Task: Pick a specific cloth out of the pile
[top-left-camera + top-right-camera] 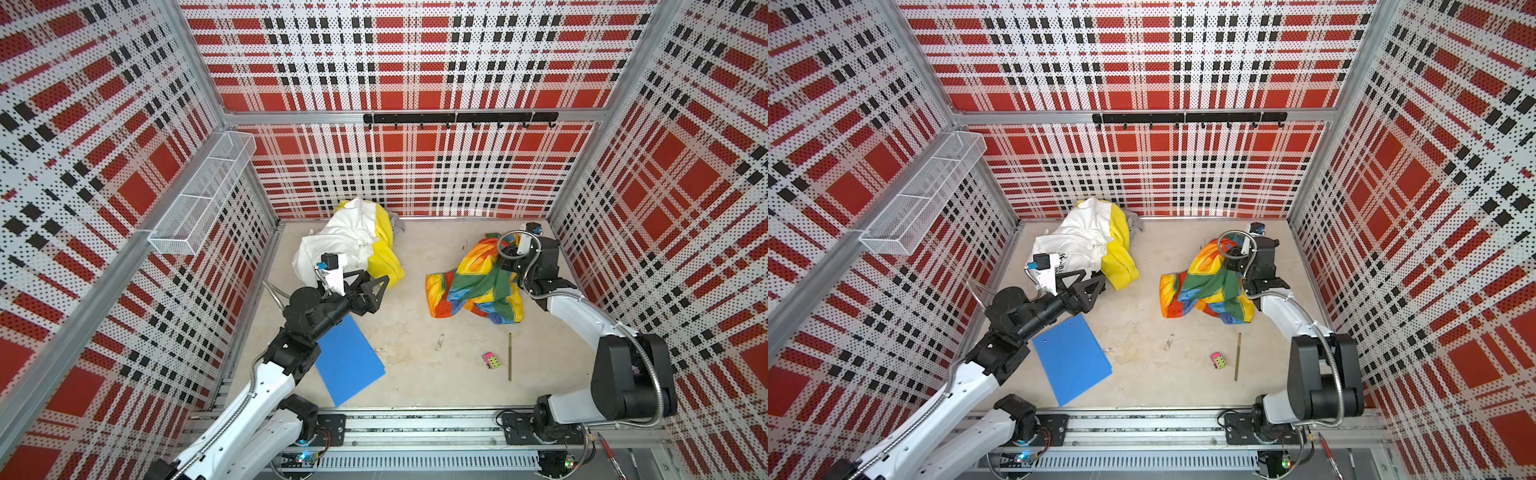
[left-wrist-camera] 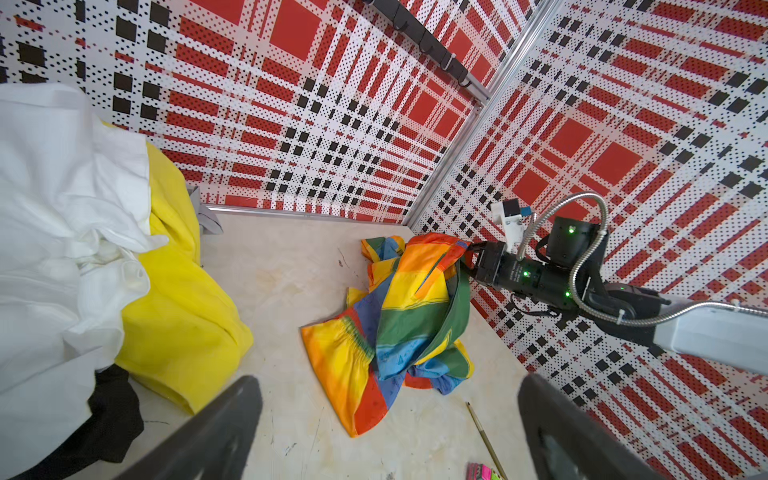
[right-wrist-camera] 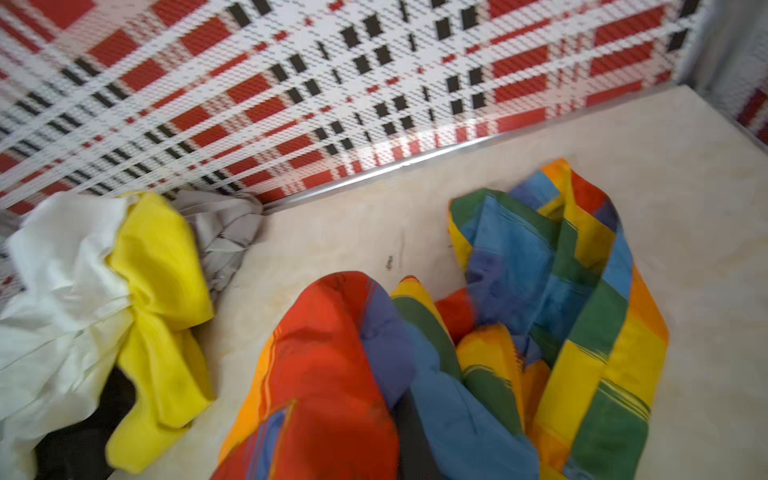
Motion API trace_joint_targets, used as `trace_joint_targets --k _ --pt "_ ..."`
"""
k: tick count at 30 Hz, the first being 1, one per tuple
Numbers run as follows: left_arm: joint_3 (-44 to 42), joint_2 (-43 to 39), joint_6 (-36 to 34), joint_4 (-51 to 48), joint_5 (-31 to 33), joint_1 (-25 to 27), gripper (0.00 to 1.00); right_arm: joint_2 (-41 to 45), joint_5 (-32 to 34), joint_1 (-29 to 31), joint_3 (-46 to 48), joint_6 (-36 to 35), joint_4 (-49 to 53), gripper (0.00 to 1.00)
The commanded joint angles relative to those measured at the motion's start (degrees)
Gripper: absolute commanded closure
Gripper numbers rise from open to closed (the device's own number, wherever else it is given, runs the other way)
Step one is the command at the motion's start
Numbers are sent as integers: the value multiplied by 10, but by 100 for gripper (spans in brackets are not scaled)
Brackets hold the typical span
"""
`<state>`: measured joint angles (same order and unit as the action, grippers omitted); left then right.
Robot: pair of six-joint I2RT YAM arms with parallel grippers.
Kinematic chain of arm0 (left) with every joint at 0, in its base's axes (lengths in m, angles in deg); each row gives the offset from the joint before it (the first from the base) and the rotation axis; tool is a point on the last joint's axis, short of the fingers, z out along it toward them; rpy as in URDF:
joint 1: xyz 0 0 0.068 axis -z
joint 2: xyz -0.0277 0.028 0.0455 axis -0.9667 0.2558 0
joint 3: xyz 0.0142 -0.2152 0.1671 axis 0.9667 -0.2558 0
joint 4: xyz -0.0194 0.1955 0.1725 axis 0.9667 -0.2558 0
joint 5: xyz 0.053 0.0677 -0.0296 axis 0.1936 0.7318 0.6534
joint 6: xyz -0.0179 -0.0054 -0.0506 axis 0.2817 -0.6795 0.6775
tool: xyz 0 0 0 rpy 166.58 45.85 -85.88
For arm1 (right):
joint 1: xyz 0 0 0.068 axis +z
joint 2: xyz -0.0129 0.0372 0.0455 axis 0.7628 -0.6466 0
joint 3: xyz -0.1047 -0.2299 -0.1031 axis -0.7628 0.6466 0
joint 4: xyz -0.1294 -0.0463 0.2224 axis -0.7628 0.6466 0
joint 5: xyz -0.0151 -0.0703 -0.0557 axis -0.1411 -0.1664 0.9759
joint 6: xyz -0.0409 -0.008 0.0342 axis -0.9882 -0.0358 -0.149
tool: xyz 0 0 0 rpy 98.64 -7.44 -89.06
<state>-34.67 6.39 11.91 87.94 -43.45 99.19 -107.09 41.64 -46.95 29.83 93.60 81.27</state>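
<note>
Left wrist view gives me the clearest look: the right gripper [image 2: 466, 255] has its jaws pressed together on a fold of the cloth [image 2: 399, 316], holding that part up while the rest trails on the table [image 2: 291, 270]. In both top views the cloth sits on the right side, well apart from the pile [image 1: 345, 241] by the back wall. My left gripper [image 1: 374, 286] hangs just beside the pile, jaws spread wide.
</note>
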Motion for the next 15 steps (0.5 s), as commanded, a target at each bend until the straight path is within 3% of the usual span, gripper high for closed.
trace_joint_targets --k 1,8,15 --pt "-10 -1 -1 12 -4 -5 1 -32 21 -1 -2 19 -16 100" --pt "-15 0 8 23 -7 -4 1 -130 91 -3 -25 52 63 99" --pt "-21 -1 12 26 -6 -4 1 -180 79 -4 -83 34 112 86"
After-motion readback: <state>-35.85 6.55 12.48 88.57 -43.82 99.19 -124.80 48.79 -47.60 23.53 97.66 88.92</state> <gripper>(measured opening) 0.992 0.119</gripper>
